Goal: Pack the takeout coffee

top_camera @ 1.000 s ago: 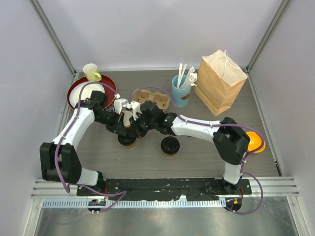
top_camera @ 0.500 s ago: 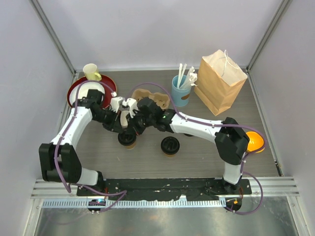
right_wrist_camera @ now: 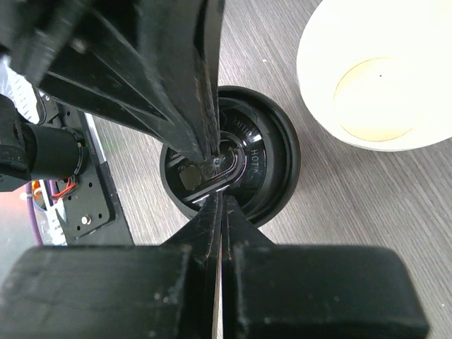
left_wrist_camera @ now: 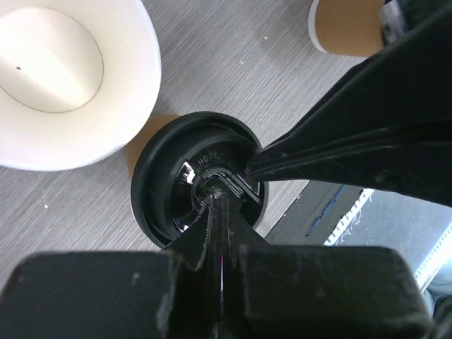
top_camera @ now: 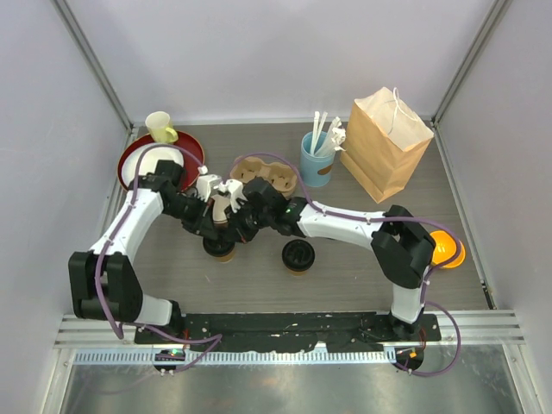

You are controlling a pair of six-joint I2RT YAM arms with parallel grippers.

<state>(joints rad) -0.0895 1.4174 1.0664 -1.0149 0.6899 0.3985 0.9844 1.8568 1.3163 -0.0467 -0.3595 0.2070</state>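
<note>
One takeout coffee cup (top_camera: pixel 220 249), tan with a black sip lid, stands at centre left. Both grippers meet over it. My left gripper (top_camera: pixel 213 233) is shut, its tips resting in the lid's middle recess (left_wrist_camera: pixel 198 180). My right gripper (top_camera: pixel 235 233) is shut too, its tips on the same lid (right_wrist_camera: pixel 229 155) from the other side. Neither holds anything. The second lidded cup (top_camera: pixel 297 256) stands free to the right. A lidless tan cup (top_camera: pixel 222 205) with a white inside stands just behind the grippers, also in the left wrist view (left_wrist_camera: pixel 67 78) and the right wrist view (right_wrist_camera: pixel 381 78).
A cardboard cup carrier (top_camera: pixel 266 175) lies behind the arms. A brown paper bag (top_camera: pixel 385 142) stands at back right beside a blue cup of stirrers (top_camera: pixel 317 159). A red plate (top_camera: pixel 159 161) and a yellow cup (top_camera: pixel 159 127) are at back left. An orange object (top_camera: pixel 448 248) lies at right.
Both shut grippers stayed over the lid. The lidded cup beneath them stays in about the same place.
</note>
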